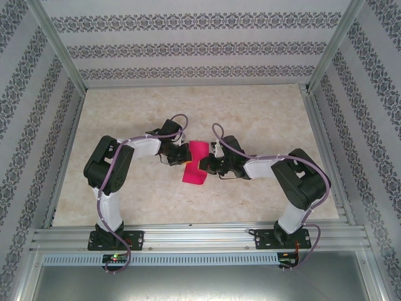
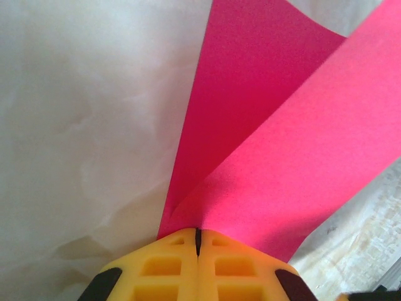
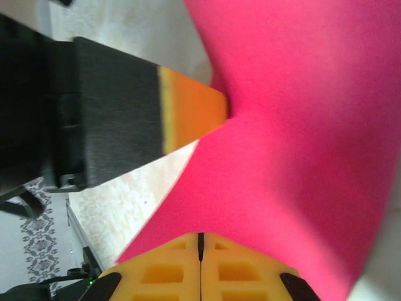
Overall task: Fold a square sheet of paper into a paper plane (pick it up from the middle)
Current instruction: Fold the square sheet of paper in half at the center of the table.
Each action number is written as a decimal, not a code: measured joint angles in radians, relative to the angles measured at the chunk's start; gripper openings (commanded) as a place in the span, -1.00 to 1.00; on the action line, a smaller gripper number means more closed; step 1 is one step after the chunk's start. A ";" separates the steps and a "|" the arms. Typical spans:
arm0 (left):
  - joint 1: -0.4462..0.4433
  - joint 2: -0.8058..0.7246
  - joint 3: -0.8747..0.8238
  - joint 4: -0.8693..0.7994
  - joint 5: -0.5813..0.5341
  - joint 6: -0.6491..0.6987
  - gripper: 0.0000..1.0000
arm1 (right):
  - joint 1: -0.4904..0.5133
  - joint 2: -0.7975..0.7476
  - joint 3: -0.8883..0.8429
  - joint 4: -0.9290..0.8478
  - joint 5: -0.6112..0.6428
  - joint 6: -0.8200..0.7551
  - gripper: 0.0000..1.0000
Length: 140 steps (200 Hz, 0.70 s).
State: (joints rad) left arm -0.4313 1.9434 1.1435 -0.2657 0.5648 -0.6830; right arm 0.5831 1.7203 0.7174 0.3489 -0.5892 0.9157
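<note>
Your left fingers (image 2: pixel 185 258) and right fingers (image 3: pixel 214 262) are both clenched on the square sheet of paper (image 1: pixel 195 162), at its 9 and 3 o'clock edges, mid-desk (image 1: pixel 263 113). It's only bent. No sharp folds yet, so all the plane folding is left.

Desk (image 1: pixel 250 113): pale beige marbled top, spreading under and around the left tool (image 1: pixel 185 160) and right tool (image 1: pixel 202 167). Walls (image 1: pixel 188 47): white with grey floral bands, well beyond both tools and out on either flank. Aluminium rails (image 1: pixel 200 237) run crosswise, well apart from the tools on the near side. A perforated strip (image 1: pixel 200 258) lies just past the rails. Slanted metal posts (image 1: pixel 59 47) stand at the far corners.
</note>
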 measured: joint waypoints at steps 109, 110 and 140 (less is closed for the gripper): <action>0.000 0.000 0.000 0.000 0.000 0.003 -1.00 | 0.050 0.055 -0.077 0.062 0.001 0.023 -0.88; 0.000 0.000 0.000 0.000 0.000 0.003 -1.00 | 0.050 0.055 -0.077 0.063 0.000 0.024 -0.88; 0.000 0.000 0.000 0.000 0.000 0.003 -1.00 | 0.050 0.047 -0.085 0.081 0.000 0.044 -0.86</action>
State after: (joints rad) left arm -0.4313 1.9434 1.1435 -0.2661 0.5648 -0.6796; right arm 0.6331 1.7676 0.6323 0.4297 -0.5888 0.9596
